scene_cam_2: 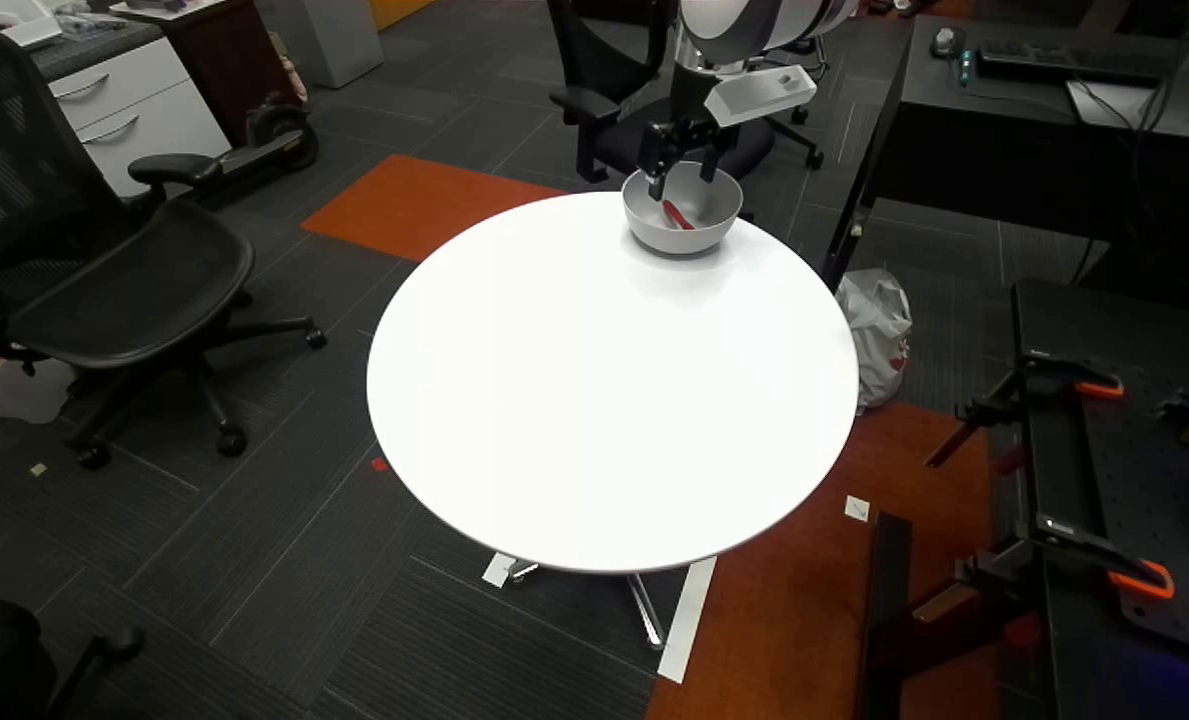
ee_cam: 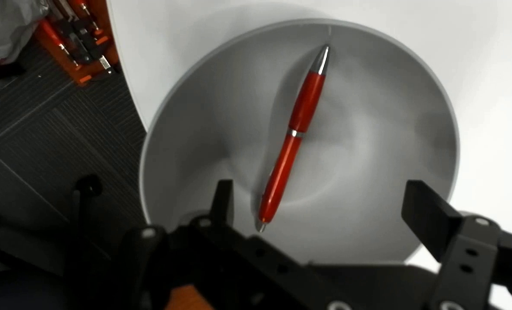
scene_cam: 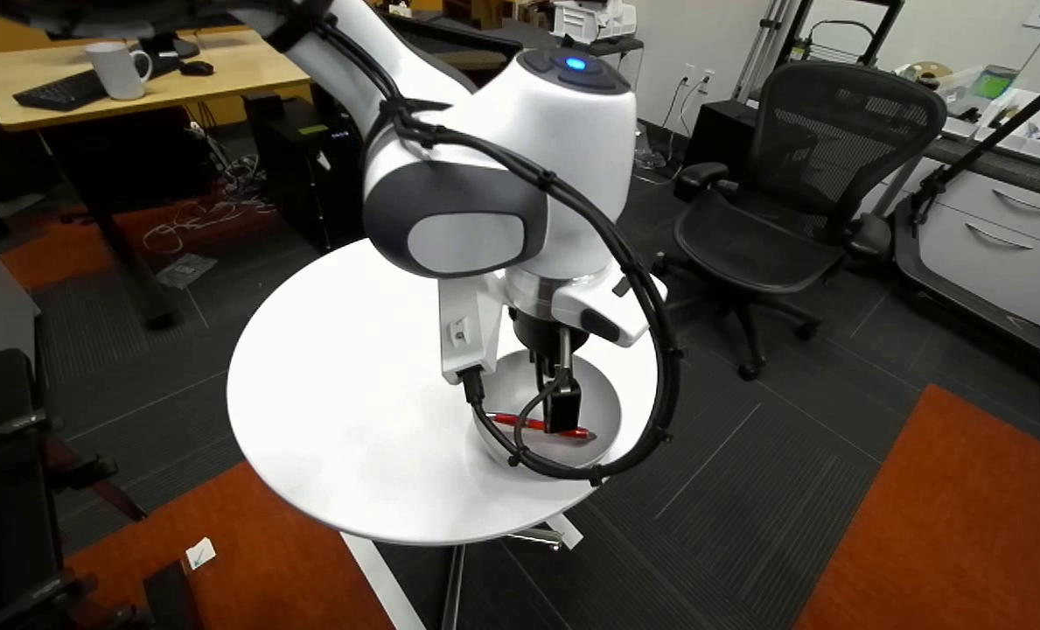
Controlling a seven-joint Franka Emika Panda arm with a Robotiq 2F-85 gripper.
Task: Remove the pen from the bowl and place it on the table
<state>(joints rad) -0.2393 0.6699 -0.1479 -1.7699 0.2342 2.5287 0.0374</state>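
A red pen with a silver tip lies tilted inside the grey bowl in the wrist view; pen (ee_cam: pixel 291 146), bowl (ee_cam: pixel 389 129). Both exterior views show the pen (scene_cam: pixel 533 424) (scene_cam_2: pixel 676 214) in the bowl (scene_cam: pixel 603 398) (scene_cam_2: pixel 669 242). The bowl stands near the edge of the round white table (scene_cam: pixel 353 394) (scene_cam_2: pixel 604 400). My gripper (ee_cam: pixel 320 185) is open and empty, with its fingers wide apart over the bowl. The pen's rear end lies between the fingers, nearer the left one in the wrist view. The gripper also shows in both exterior views (scene_cam: pixel 561 407) (scene_cam_2: pixel 682 178). The bowl's near rim is hidden by the gripper.
A black cable (scene_cam: pixel 651 289) loops from the arm past the bowl. Office chairs (scene_cam: pixel 799 175) (scene_cam_2: pixel 104 270) stand around the table. A black bench with orange-tipped clamps (scene_cam_2: pixel 1134 480) is beside the table. A wooden desk (scene_cam: pixel 248 66) holds a mug and keyboard.
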